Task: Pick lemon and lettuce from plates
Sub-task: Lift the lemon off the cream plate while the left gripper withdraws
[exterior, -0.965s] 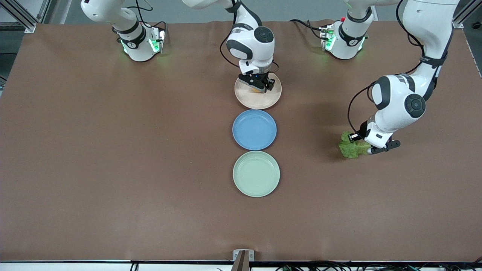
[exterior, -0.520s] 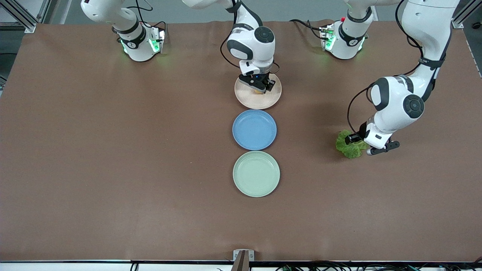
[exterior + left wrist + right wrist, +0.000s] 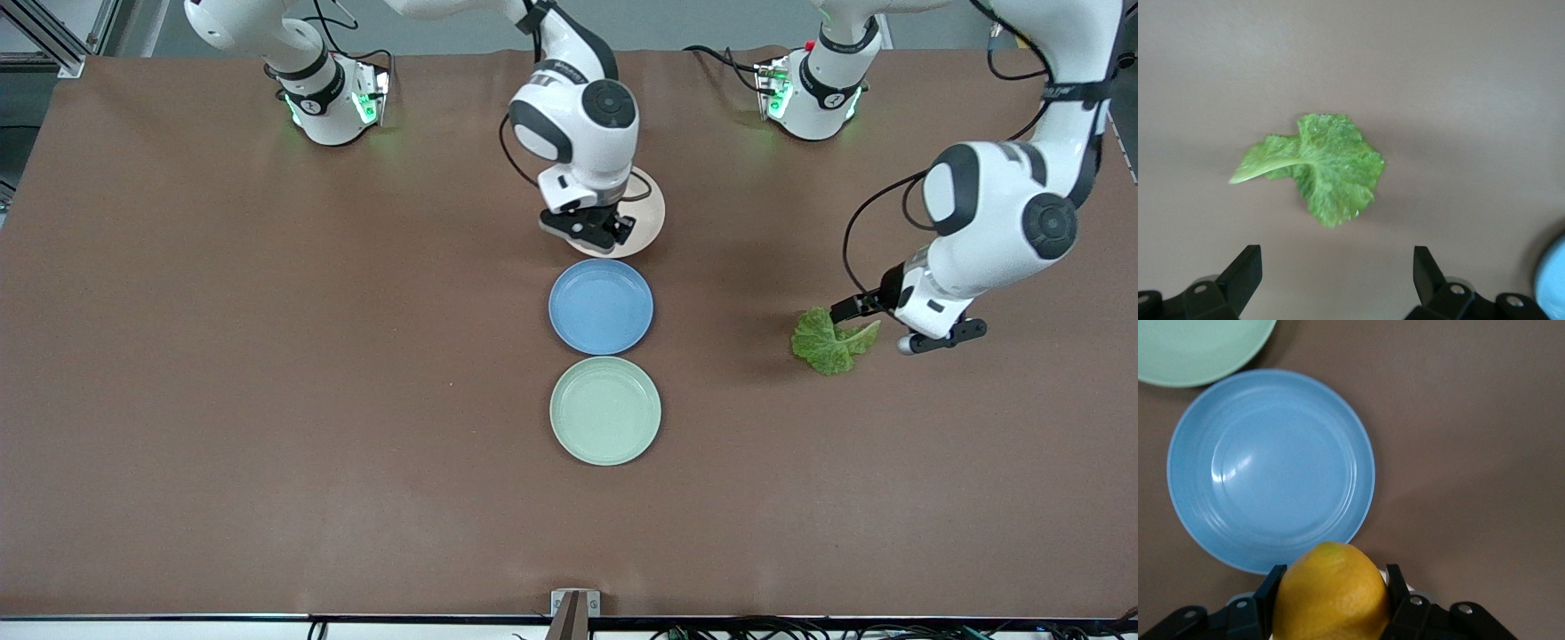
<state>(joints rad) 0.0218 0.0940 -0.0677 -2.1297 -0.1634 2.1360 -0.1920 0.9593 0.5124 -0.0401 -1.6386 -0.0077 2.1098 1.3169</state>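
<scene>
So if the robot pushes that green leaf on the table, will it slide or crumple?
The lettuce looks thin and crinkled, so it would probably fold or bunch rather than slide stiffly. It lies flat on the table, so it likely weighs little and won't roll.

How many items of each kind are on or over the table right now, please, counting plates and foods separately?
Plates: 3 (beige-pink plate, blue plate, mint green plate)
Lemon: 1 (lemon, held in the right gripper)
Lettuce: 1 (lettuce, lying on the table)
Total: 5
</scene>
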